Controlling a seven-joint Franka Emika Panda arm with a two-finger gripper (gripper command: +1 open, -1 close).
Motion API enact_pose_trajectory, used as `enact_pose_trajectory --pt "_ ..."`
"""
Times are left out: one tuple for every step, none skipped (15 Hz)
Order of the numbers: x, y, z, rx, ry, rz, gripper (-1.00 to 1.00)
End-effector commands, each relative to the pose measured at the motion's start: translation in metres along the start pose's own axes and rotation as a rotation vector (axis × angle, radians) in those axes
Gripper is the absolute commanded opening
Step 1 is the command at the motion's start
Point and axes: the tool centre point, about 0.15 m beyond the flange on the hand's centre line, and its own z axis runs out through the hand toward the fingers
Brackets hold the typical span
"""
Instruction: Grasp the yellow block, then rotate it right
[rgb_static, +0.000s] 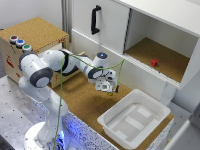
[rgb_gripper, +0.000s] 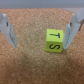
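The yellow block (rgb_gripper: 54, 40) is a small bright cube with dark letters on its faces, resting on the cork surface. In the wrist view it lies between my gripper's (rgb_gripper: 41, 30) two fingers, much closer to one finger (rgb_gripper: 74, 27) than to the other (rgb_gripper: 7, 30). The jaws stand wide apart and open, and I cannot tell whether the near finger touches the block. In the exterior view my gripper (rgb_static: 112, 89) hangs low over the cork mat (rgb_static: 85, 102), left of the white bin, and the block is hidden under it.
A white plastic bin (rgb_static: 134, 117) sits on the exterior view's right of the gripper. A small red block (rgb_static: 154, 62) lies in the open cabinet compartment behind. A cork-topped box (rgb_static: 35, 35) with coloured buttons stands at back left. A green cable (rgb_static: 62, 85) hangs along the arm.
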Motion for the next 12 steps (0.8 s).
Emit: enact_pose_trajectory --pt "0.035 0.029 0.034 0.028 -0.091 -0.002 1.0" --pt "0.036 0.028 0.036 0.032 -0.092 -0.008 1.0" --pt "0.036 0.026 0.037 0.043 -0.093 -0.012 1.0" --pt "0.037 0.027 0.038 0.055 -0.095 -0.006 1.0" --pt "0.037 0.029 0.039 0.071 -0.097 -0.002 1.0" --pt "0.037 0.03 0.04 0.076 -0.099 0.003 1.0" --pt "0.04 0.031 0.041 0.089 -0.102 0.003 1.0" --pt "0.042 0.031 0.042 0.093 -0.1 0.001 1.0" --pt "0.044 0.032 0.041 0.1 -0.097 0.004 1.0" --pt "0.045 0.033 0.04 0.109 -0.096 0.002 -1.0" --pt "0.046 0.033 0.04 0.114 -0.093 0.006 -1.0" --pt "0.046 0.034 0.041 0.122 -0.095 0.009 -1.0"
